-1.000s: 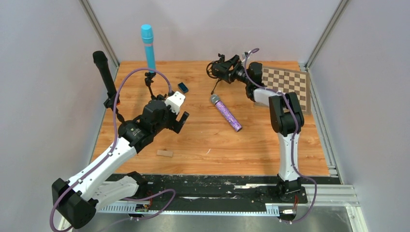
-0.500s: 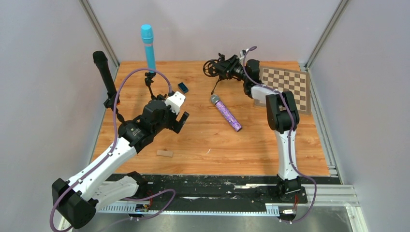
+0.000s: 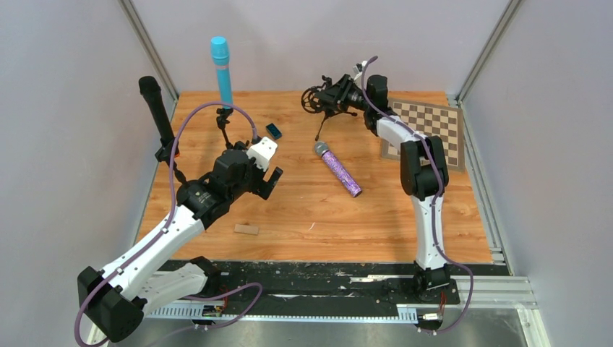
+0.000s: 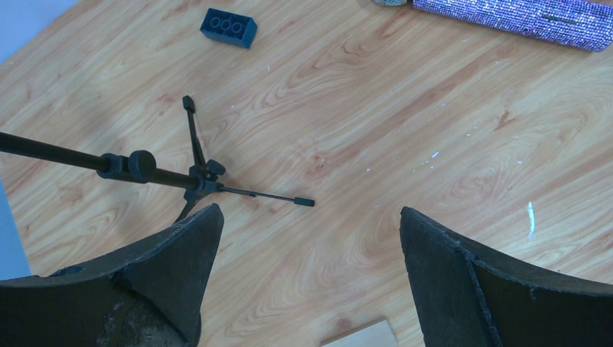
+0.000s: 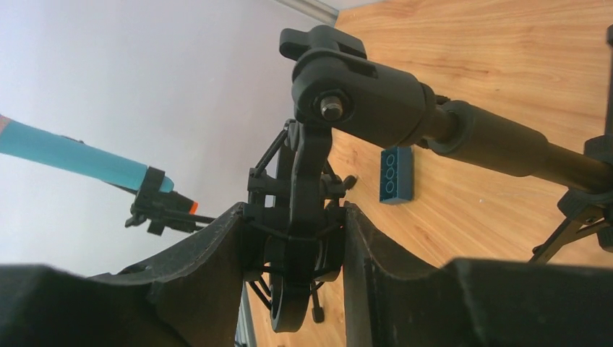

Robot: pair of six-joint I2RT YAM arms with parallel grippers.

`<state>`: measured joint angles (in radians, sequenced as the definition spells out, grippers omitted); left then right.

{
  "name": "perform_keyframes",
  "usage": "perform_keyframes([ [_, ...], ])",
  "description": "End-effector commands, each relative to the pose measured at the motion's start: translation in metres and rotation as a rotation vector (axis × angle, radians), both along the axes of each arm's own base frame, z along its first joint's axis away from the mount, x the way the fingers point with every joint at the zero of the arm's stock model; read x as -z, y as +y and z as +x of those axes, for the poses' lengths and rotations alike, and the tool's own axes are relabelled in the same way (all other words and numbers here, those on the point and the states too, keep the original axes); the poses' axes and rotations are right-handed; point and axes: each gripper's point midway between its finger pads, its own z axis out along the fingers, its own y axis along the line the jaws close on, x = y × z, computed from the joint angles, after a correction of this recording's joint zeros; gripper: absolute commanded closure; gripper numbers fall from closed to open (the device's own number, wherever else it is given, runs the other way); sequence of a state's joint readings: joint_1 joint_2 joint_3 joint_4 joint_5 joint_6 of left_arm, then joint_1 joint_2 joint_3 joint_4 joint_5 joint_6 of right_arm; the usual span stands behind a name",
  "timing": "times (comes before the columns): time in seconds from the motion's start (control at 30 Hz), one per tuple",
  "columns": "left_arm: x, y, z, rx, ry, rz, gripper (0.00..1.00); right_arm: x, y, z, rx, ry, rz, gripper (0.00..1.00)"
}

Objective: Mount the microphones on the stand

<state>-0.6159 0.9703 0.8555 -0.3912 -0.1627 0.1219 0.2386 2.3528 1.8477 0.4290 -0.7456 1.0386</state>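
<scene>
Top external — right tool (image 3: 320, 98) clamped on the stand's clip (image 3: 310, 101), purple microphone (image 3: 338, 170) lying near; left tool (image 4: 307, 220) spread wide

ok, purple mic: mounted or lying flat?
Lying flat. Purple mic rests lengthwise on the table, nothing clamped to it.
</scene>
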Motion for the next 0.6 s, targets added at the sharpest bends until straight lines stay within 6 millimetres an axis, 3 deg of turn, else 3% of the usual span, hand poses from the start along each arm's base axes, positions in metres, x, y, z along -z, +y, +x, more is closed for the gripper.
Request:
perform_keyframes([
  [0.0,-0.007,-0.003,0.003,0.013,-0.036,-0.006,0.00,-0.104,0.000,-0.024,-0.057,-0.304,-0.019,1.00],
  [0.33,-0.007,-0.001,0.003,0.005,-0.038,0.002,0.00,-0.170,0.014,-0.079,-0.184,-0.516,-0.022,1.00],
  [0.57,-0.007,0.000,0.003,0.002,-0.041,0.007,0.00,-0.202,0.012,-0.103,-0.201,-0.591,-0.033,1.00],
])
